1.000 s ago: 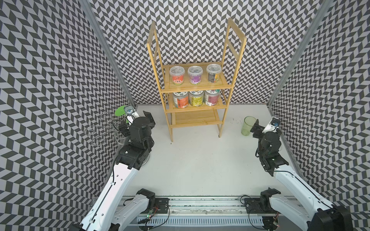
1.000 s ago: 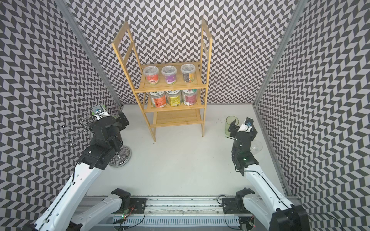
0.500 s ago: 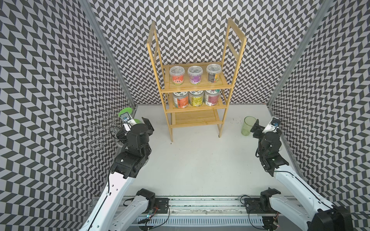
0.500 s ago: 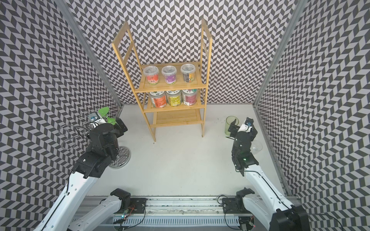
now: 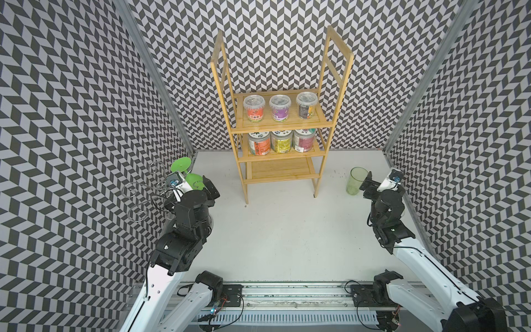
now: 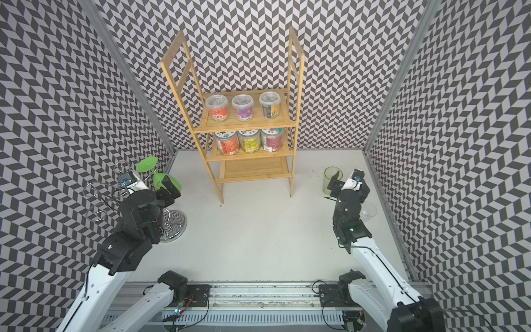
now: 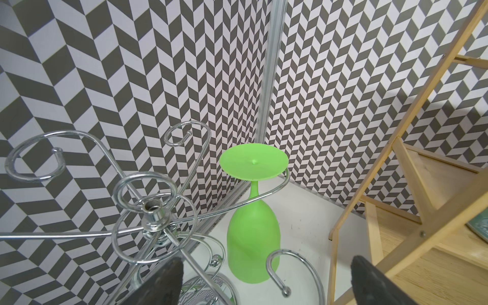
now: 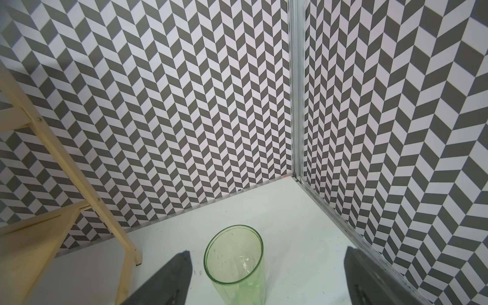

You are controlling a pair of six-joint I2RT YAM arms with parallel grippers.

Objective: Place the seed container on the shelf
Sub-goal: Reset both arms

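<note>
The bamboo shelf [image 5: 280,169] [image 6: 253,169] stands at the back middle. Three labelled seed containers [image 5: 279,107] [image 6: 242,107] sit in a row on its top board, and three more [image 5: 281,141] [image 6: 250,140] on the middle board. The bottom board is bare. My left gripper [image 5: 201,186] [image 6: 161,186] [image 7: 266,285] is open and empty, left of the shelf beside the chrome stand. My right gripper [image 5: 366,185] [image 6: 333,184] [image 8: 264,280] is open and empty at the right, its fingers higher than a green tumbler ahead, without touching it.
A chrome wire glass stand [image 5: 143,192] [image 6: 172,227] [image 7: 154,214] at the left wall holds a green wine glass [image 5: 191,178] [image 6: 168,179] [image 7: 253,243] upside down. The green tumbler [image 5: 356,181] [image 6: 330,179] [image 8: 235,261] stands upright. A clear glass [image 6: 369,211] lies by the right wall.
My left gripper has drawn back toward the front, away from the hanging green glass, which now shows more fully. The right arm has not moved.
</note>
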